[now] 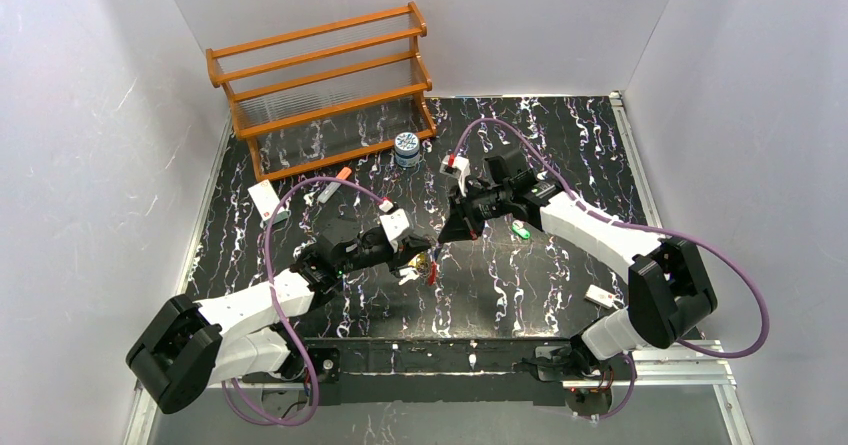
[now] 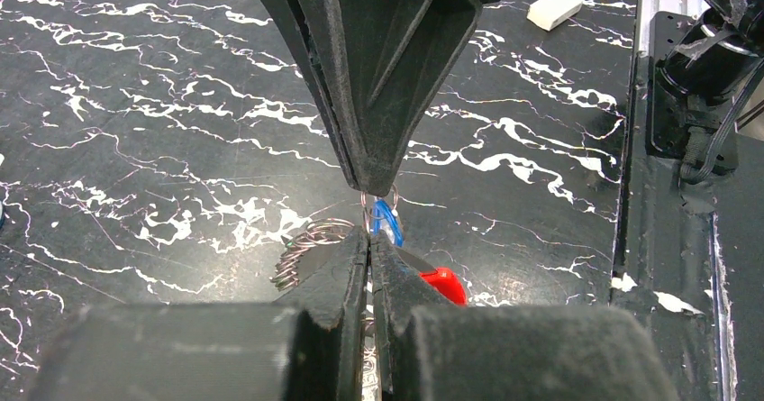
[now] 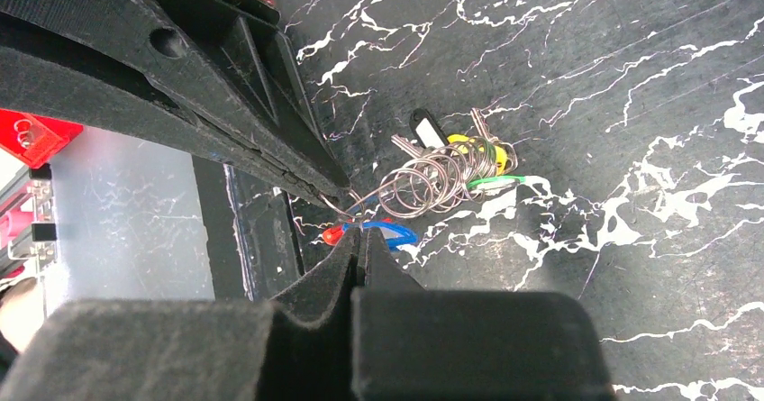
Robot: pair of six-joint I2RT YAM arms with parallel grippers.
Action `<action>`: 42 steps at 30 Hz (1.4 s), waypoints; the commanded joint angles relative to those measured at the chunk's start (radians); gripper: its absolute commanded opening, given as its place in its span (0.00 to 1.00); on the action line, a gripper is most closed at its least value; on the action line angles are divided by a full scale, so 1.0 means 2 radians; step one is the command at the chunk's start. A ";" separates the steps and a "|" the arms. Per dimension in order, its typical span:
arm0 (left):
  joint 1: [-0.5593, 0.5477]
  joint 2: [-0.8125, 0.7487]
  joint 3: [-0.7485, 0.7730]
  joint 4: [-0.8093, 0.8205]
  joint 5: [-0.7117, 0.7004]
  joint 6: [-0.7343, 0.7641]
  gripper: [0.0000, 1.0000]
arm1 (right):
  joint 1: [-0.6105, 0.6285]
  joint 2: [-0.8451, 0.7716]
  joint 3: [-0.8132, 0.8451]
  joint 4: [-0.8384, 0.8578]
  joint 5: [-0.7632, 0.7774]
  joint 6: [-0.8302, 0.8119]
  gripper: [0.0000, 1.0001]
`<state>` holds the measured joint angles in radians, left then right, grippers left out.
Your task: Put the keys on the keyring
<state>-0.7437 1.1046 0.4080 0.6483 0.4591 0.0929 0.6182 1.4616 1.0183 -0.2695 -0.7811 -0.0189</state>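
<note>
Black marbled tabletop (image 1: 560,145); both claws are meeting tip-to-tip at ctr frame; left gripper (image 2: 369,243) is pinching shut on keyring (image 3: 441,177) wire end (coil trailing upper right, R wrist view); right gripper (image 3: 360,239) is clamping shut on blue key (image 3: 386,232), just beside that end.

Bright even overhead light; soft shadows; wrist-view foregrounds out of focus; dull sheen on tabletop (image 1: 560,295).
</note>
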 commanded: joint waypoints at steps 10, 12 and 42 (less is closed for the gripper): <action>-0.003 -0.024 -0.009 0.030 -0.006 -0.011 0.00 | 0.002 -0.032 -0.018 0.041 0.054 0.015 0.38; -0.003 -0.024 -0.011 0.031 -0.006 -0.012 0.00 | 0.002 -0.050 -0.023 0.052 0.072 0.020 0.55; -0.003 -0.008 -0.011 0.032 0.015 0.008 0.00 | 0.002 -0.204 -0.237 0.357 0.107 -0.028 0.99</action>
<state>-0.7456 1.0786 0.3862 0.6731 0.4580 0.0975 0.6224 1.0443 0.5652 0.3393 -0.5739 -0.0643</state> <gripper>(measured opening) 0.011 0.976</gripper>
